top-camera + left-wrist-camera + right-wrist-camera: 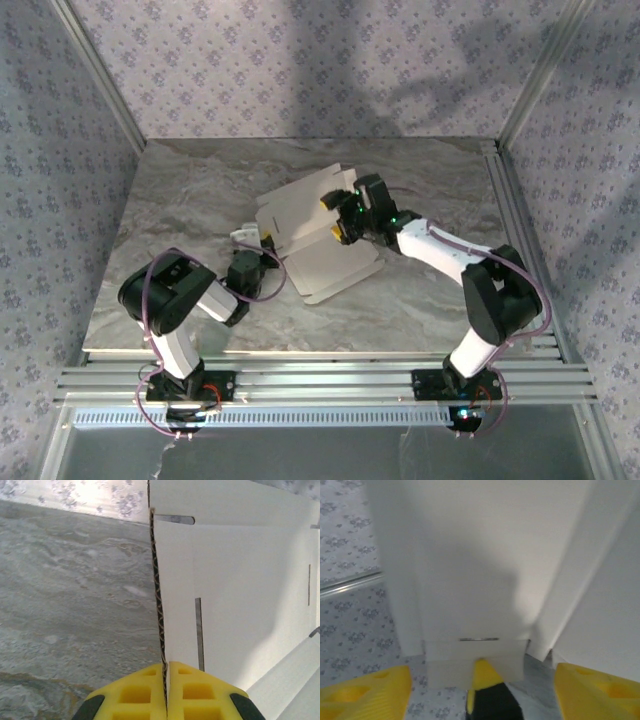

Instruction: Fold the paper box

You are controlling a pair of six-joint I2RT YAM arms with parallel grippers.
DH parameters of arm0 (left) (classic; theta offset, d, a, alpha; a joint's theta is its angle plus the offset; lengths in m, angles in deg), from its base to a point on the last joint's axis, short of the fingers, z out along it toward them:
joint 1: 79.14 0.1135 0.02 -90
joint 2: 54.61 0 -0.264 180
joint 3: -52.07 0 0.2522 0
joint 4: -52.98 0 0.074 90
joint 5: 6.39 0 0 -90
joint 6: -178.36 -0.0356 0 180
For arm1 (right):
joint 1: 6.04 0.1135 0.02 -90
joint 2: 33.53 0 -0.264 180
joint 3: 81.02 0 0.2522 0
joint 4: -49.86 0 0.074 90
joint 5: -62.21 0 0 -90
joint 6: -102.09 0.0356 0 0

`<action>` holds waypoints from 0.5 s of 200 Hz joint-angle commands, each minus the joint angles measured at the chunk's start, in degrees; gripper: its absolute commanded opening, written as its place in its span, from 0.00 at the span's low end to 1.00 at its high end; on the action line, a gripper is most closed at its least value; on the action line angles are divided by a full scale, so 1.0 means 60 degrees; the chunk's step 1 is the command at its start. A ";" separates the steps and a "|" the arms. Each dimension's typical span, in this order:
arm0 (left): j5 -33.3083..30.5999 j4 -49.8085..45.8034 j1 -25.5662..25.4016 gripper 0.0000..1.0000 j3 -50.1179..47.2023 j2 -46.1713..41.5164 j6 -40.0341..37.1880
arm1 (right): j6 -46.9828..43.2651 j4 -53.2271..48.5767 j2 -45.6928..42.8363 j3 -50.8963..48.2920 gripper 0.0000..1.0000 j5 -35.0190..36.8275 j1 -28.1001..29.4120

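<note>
Marble table (pixel 180 200) bears the paper box (pixel 310 240), left pincer (pixel 165 680) grasping its edge, right pincer (pixel 480 677) released, jaws straddling it

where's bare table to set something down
Bare table lies left of the paper box, up to the left wall, and along the far edge behind it. Another patch sits right of the right arm, by the rail. The middle is crowded: the left hand pinches the box's left edge, the right hand stands open at its right side.
</note>
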 commanded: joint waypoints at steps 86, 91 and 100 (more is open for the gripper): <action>-0.0327 -0.0104 -0.0722 0.00 0.0832 -0.0195 -0.2598 | 0.2083 -0.3127 0.1633 0.3572 0.78 -0.0780 -0.0127; -0.0328 -0.0078 -0.0713 0.00 0.0821 -0.0183 -0.2589 | 0.2136 -0.2998 0.1658 0.3503 0.77 -0.0824 -0.0168; -0.0328 -0.0072 -0.0717 0.00 0.0814 -0.0170 -0.2592 | 0.2225 -0.2752 0.1721 0.3391 0.74 -0.0902 -0.0263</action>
